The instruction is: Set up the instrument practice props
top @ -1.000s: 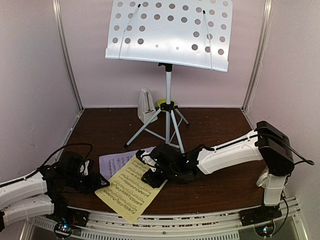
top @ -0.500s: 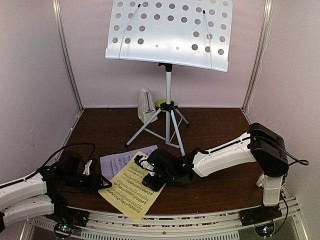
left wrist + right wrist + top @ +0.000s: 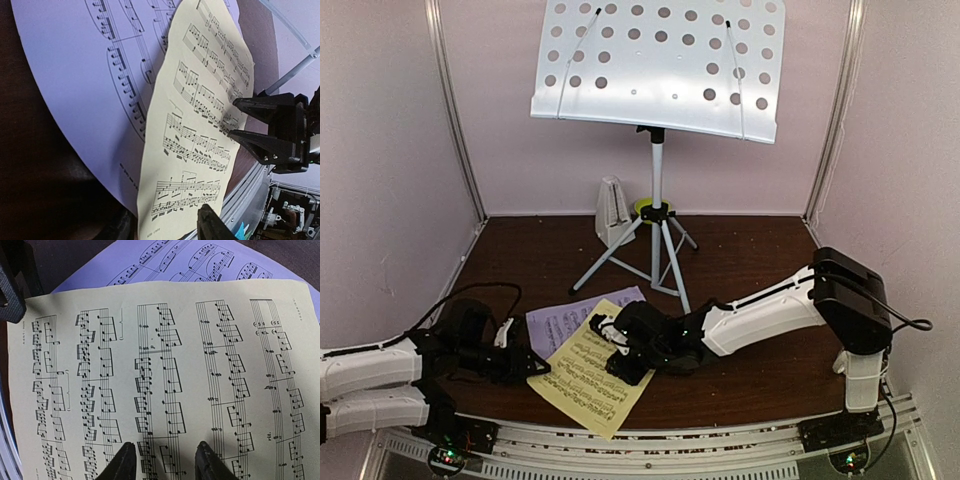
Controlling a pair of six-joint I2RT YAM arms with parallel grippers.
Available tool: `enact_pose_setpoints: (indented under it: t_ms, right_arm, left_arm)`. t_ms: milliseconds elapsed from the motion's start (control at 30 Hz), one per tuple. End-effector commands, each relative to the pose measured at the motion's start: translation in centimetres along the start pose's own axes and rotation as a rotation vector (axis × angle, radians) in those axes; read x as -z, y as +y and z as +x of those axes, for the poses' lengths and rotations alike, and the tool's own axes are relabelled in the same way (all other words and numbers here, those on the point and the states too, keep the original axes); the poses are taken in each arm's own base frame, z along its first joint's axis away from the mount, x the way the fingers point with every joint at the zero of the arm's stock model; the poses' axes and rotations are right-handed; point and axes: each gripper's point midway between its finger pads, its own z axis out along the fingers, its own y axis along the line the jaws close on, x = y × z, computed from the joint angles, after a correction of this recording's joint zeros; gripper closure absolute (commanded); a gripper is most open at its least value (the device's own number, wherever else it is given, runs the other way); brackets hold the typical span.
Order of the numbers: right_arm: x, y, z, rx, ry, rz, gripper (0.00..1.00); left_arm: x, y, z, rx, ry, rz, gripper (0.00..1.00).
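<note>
Two grippers were on one page, basically. The left gripper (image 3: pixel 528 363) sat low at the near left, jaws apart around the left corner of the yellow sheet (image 3: pixel 165 340) (not pinched shut on it). The right gripper (image 3: pixel 164 460) pointed down at that sheet's far-right edge, fingers spread, tips right at the paper. The yellow one lay partly over the lilac sheet (image 3: pixel 560 320) on the brown table (image 3: pixel 750 250). Further back stood the music stand (image 3: pixel 658 65), with the metronome (image 3: pixel 611 210) just left of its tripod.
</note>
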Motion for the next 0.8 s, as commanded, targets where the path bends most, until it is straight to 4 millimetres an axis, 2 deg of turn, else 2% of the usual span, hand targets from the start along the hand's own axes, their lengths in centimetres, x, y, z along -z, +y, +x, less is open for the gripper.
enact_pose_setpoints:
  t_ms: [0, 133, 200, 233, 467, 767]
  right_arm:
    - [-0.5, 0.4, -0.1, 0.006, -0.006, -0.002, 0.59]
    - [-0.7, 0.4, 0.1, 0.006, 0.000, -0.004, 0.59]
    - [-0.7, 0.4, 0.2, 0.007, 0.003, -0.003, 0.59]
    - [-0.8, 0.4, 0.2, 0.008, 0.005, -0.002, 0.60]
    - [-0.9, 0.3, 0.3, 0.013, 0.011, -0.001, 0.60]
    - [-0.9, 0.3, 0.5, 0.017, 0.015, 0.001, 0.62]
  left_arm:
    - [-0.3, -2.0, -1.4, -0.067, -0.017, 0.070, 0.56]
    - [-0.7, -2.3, -1.7, -0.088, 0.003, 0.069, 0.59]
    - [-0.8, -1.8, -1.4, -0.092, 0.016, 0.047, 0.60]
    - [-0.5, -2.6, -2.1, -0.107, 0.001, 0.051, 0.61]
    - [0.4, -3.4, -2.2, -0.116, 0.004, 0.053, 0.64]
    - [-0.8, -2.5, -2.4, -0.108, 0.053, 0.005, 0.67]
